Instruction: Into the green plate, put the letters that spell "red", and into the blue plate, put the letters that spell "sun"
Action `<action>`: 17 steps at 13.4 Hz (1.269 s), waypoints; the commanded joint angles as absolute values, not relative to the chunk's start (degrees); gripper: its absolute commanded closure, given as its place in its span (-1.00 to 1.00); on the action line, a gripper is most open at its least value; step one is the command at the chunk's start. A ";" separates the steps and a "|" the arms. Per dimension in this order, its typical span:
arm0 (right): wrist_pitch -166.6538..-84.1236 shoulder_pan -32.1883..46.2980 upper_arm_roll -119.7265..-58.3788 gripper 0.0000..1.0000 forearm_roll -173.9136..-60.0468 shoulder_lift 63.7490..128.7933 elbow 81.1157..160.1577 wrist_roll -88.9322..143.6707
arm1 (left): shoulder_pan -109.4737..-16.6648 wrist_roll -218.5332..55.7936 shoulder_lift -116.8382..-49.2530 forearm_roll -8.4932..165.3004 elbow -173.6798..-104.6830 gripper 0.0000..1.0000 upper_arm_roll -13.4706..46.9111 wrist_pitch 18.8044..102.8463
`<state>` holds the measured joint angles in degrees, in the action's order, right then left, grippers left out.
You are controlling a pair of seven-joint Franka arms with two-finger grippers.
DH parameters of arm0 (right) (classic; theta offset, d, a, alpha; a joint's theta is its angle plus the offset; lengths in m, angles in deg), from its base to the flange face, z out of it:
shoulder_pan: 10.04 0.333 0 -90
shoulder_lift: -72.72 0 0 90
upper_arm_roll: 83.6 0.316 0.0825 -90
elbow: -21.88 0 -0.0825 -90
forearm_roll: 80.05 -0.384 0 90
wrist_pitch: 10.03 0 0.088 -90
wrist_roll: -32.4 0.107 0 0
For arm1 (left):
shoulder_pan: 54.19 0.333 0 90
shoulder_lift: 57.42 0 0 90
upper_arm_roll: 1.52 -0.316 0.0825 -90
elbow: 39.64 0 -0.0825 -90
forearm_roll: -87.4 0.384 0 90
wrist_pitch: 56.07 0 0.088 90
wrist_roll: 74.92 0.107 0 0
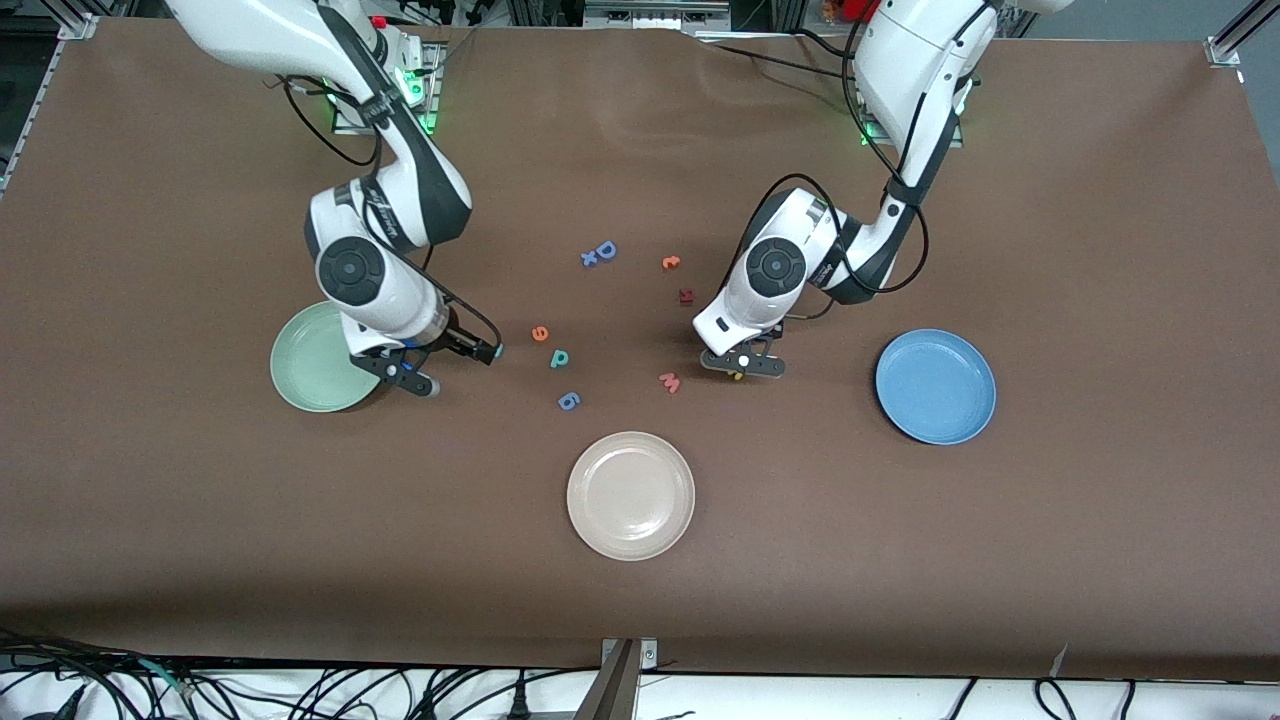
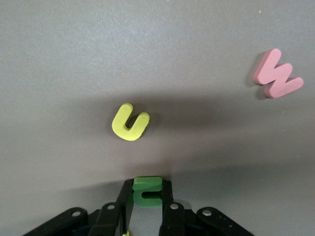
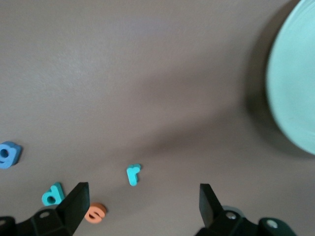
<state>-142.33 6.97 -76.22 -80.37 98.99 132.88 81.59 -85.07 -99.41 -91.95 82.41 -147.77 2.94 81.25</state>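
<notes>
My left gripper is shut on the green "n", low over the table beside the pink "w". The yellow "u" lies flat just ahead of it. The blue plate sits toward the left arm's end. My right gripper hangs open beside the green plate, with nothing between its fingers. The teal "r" lies on the table under it. The orange "e" and teal "d" lie close by.
A beige plate sits nearer the front camera, mid-table. Loose letters lie around: a blue "6", a blue "D", an orange letter and a dark red one.
</notes>
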 commanded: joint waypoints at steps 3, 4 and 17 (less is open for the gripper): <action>-147.49 9.73 -76.57 -0.97 -80.75 103.74 132.80 86.28 | -83.47 -97.61 -84.69 82.56 -147.31 0.70 2.17 70.08; -148.36 9.73 -76.66 -0.96 -80.66 104.44 133.14 86.28 | -81.90 -94.46 -83.19 82.56 -147.31 0.68 2.17 68.05; -151.98 9.64 -76.66 0.38 -80.66 105.77 134.91 86.28 | -60.36 -62.38 -82.29 91.97 -148.19 0.65 2.26 63.01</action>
<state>-151.50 9.55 -76.41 -80.37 105.76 133.84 85.86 -63.13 -67.12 -81.82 90.52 -147.97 1.52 62.14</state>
